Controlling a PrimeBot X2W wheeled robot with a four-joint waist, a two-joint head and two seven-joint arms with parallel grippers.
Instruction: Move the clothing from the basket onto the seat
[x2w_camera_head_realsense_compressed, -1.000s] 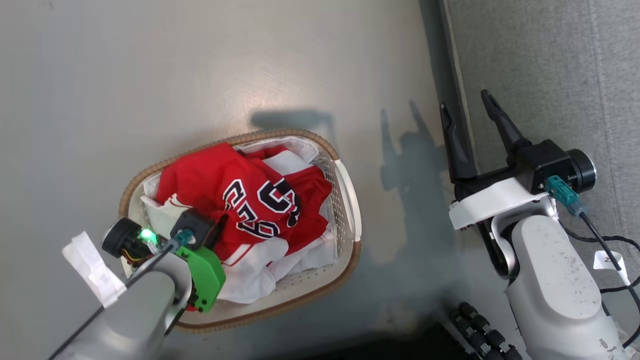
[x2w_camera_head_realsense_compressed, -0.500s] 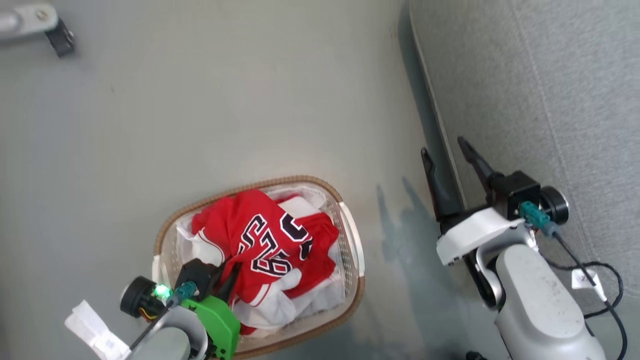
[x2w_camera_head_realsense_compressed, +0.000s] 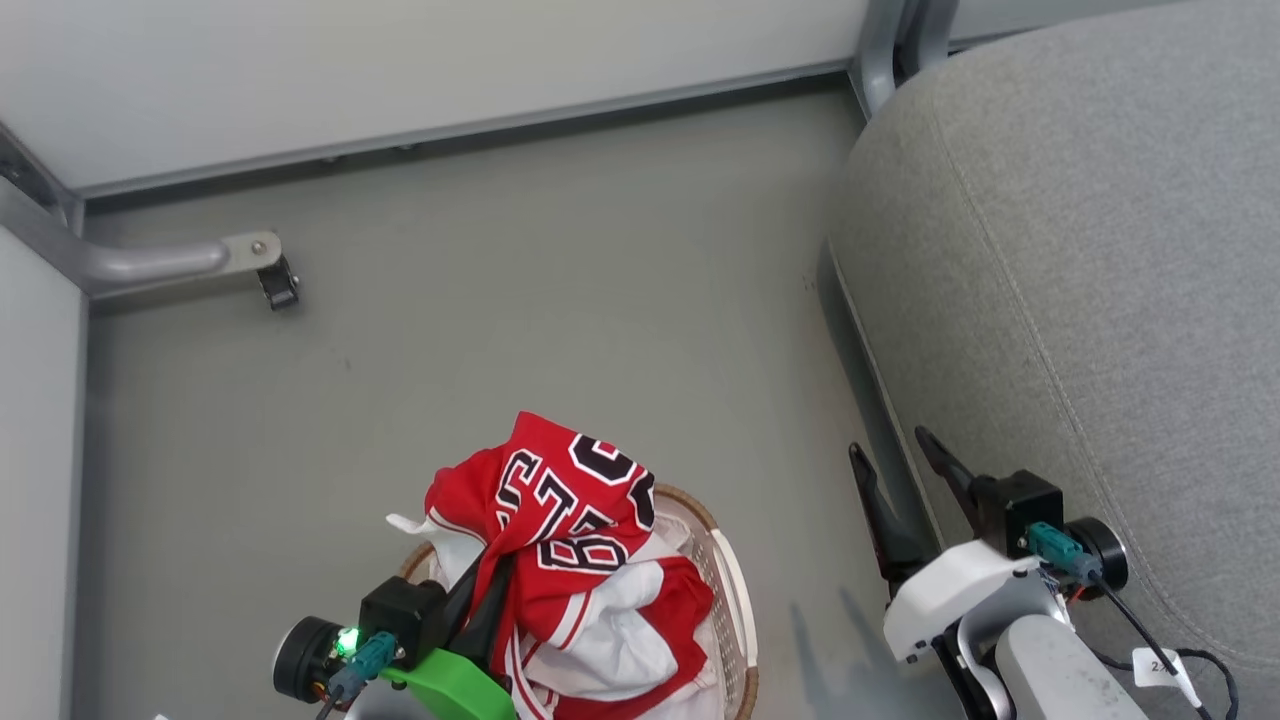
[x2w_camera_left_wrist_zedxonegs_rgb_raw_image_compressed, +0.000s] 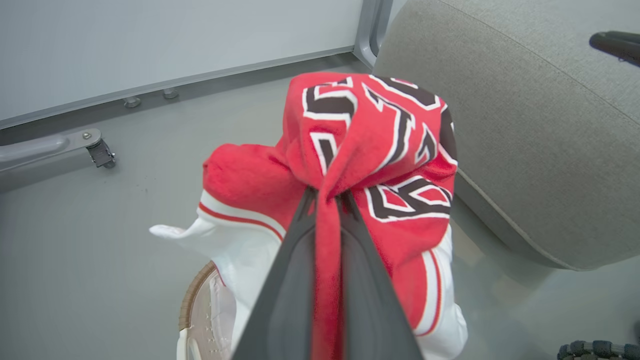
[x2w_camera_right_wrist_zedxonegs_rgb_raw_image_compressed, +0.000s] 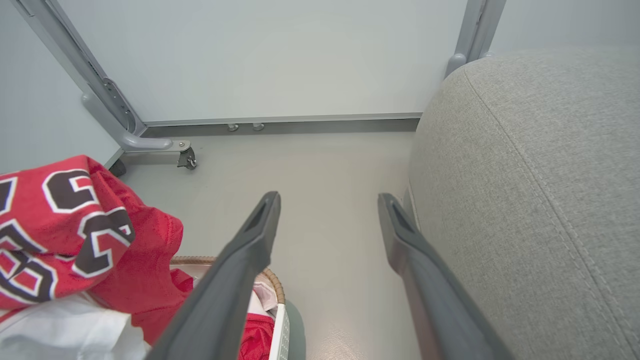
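The clothing, a red jersey (x2w_camera_head_realsense_compressed: 560, 500) with black-and-white letters, hangs bunched above the basket (x2w_camera_head_realsense_compressed: 735, 600). My left gripper (x2w_camera_head_realsense_compressed: 500, 575) is shut on a fold of it. In the left wrist view the two dark fingers pinch the red cloth (x2w_camera_left_wrist_zedxonegs_rgb_raw_image_compressed: 370, 130) at their tips (x2w_camera_left_wrist_zedxonegs_rgb_raw_image_compressed: 325, 192), and white trim droops toward the basket rim (x2w_camera_left_wrist_zedxonegs_rgb_raw_image_compressed: 192, 300). More red and white cloth lies in the basket below. My right gripper (x2w_camera_head_realsense_compressed: 890, 443) stands open and empty beside the front edge of the grey seat (x2w_camera_head_realsense_compressed: 1100, 250), over the floor (x2w_camera_right_wrist_zedxonegs_rgb_raw_image_compressed: 328, 197).
A grey metal leg with a caster (x2w_camera_head_realsense_compressed: 270, 275) stands at the left by the pale wall panel (x2w_camera_head_realsense_compressed: 400, 60). Bare grey floor (x2w_camera_head_realsense_compressed: 560, 300) lies between the basket, the wall and the seat. A cable with a tag (x2w_camera_head_realsense_compressed: 1165, 665) hangs by my right wrist.
The head view has shifted, bringing the wall and more of the seat into sight. My left gripper has lifted the red jersey up out of the basket. The right gripper stays open.
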